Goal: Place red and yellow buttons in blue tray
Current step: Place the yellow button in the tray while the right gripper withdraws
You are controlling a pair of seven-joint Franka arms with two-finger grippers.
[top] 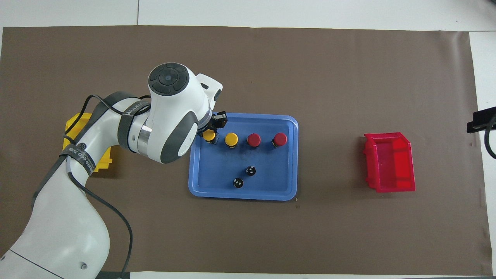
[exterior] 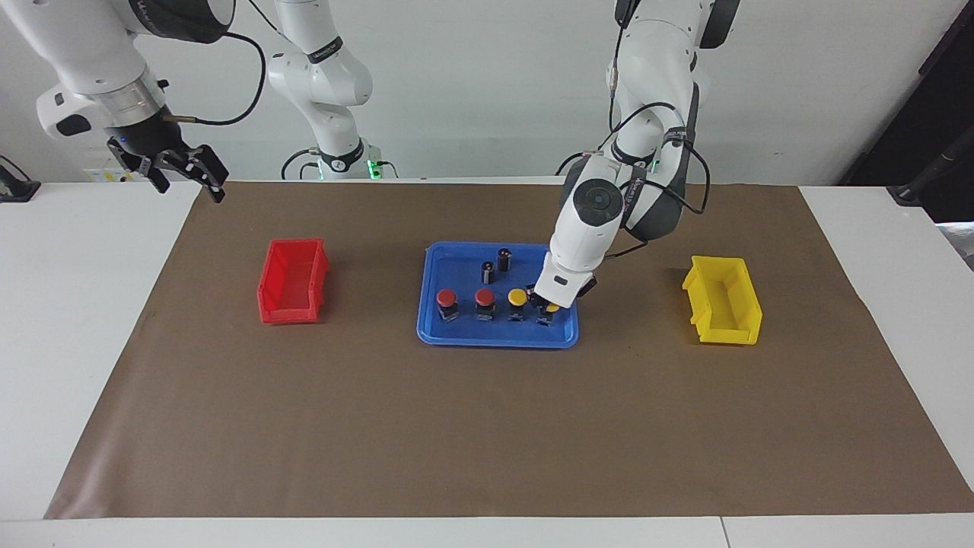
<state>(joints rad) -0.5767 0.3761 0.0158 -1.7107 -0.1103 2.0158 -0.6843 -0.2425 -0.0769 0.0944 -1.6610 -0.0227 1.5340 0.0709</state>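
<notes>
Brown mat [exterior: 487, 426] over a white table, plain white wall at the robots' end. The blue tray [exterior: 494, 339] sits mid-mat, with a red bin [exterior: 293, 281] toward the right arm's end and a yellow bin [exterior: 723, 301] toward the left arm's. All four buttons stand in one row in the tray: two red buttons [exterior: 447, 298] [exterior: 485, 297], a yellow button [exterior: 517, 297], and the last yellow button [top: 209, 135] at the left arm's end of the row. Two dark capless cylinders [exterior: 496, 264] sit in the tray too, nearer the robots.

The left gripper [exterior: 545, 304] is right down at that last yellow button, fingers straddling it, though honestly I can't tell if it's gripping or has let go. The button sits directly under the tool, so the next move is probably to open and let go. The right gripper [exterior: 179, 171] waits, open and empty, over the table edge by the mat's corner.
</notes>
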